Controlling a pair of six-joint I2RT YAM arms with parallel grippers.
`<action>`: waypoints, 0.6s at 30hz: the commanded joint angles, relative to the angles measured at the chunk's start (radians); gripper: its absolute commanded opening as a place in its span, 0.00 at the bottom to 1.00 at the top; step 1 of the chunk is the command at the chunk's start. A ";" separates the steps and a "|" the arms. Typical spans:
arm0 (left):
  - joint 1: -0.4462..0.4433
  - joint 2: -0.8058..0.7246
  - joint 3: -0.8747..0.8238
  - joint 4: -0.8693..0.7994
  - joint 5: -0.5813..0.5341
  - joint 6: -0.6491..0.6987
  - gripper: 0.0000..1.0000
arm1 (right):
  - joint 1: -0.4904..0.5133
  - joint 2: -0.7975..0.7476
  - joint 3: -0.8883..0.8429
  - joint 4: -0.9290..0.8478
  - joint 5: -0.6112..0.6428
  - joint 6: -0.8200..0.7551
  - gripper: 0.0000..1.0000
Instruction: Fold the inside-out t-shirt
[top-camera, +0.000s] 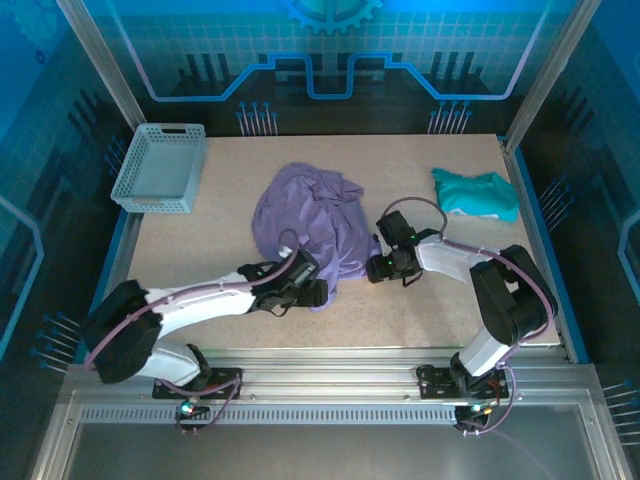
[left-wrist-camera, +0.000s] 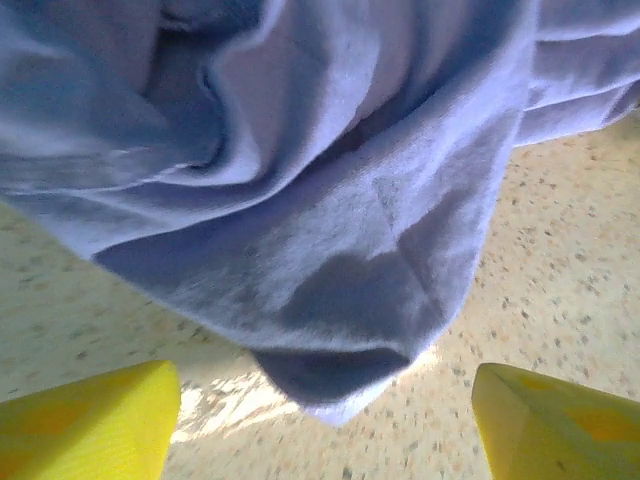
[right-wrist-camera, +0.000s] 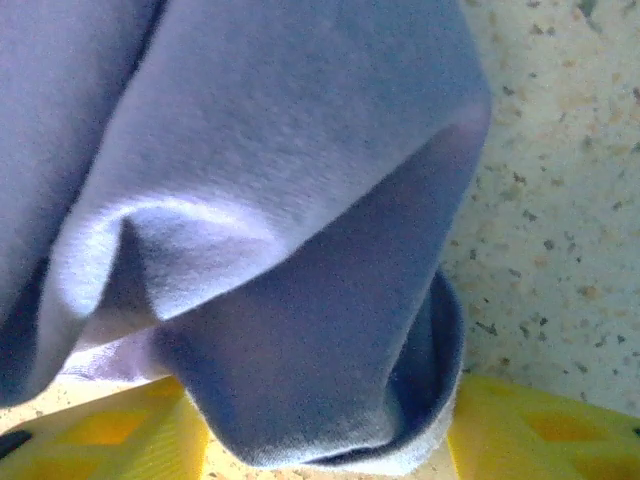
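Inward, left pincer (top-camera: 318, 295), right pincer (top-camera: 375, 268), flanking t-shirt (top-camera: 305, 215)

- From the left wrist, the t-shirt (left-wrist-camera: 330, 180) runs out of sight at 12 o'clock.
- Its cloth buries the gap between the right jaws; grip unclear.

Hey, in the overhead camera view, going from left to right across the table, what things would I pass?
grey-blue plastic basket → crumpled purple t-shirt → teal garment
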 joint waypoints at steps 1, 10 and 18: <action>-0.011 0.134 0.042 0.110 -0.019 -0.019 0.67 | 0.003 0.049 0.041 0.080 -0.025 -0.002 0.53; 0.061 0.126 0.139 0.140 -0.027 0.100 0.00 | -0.051 -0.158 0.101 0.065 -0.068 -0.074 0.00; 0.449 -0.399 0.276 0.085 0.223 0.088 0.00 | -0.214 -0.546 0.395 -0.035 -0.194 -0.122 0.00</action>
